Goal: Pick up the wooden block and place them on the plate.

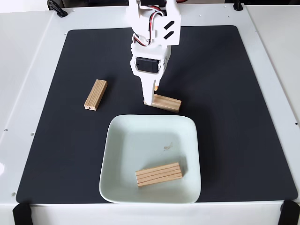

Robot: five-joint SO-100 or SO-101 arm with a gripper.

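Three wooden blocks show in the fixed view. One block (159, 174) lies flat inside the plate (122, 187), in its lower half, long side running left to right with a slight tilt, its striped face up. A second block (167, 103) lies on the black mat (234, 117) just above the plate's upper rim, angled a little, its left end hidden behind the tip of the end effector (149, 99). The third block (95, 94) lies on the mat well to the left, standing apart from the plate and from the arm, turned nearly upright in the picture.

The plate sits at the lower middle of the mat, with a faint speck near its centre.

The white end effector points down at the left end of the second block; one finger is seen against the block, and whether the jaws are closed on it cannot be told. The mat covers a white surface (33, 56).
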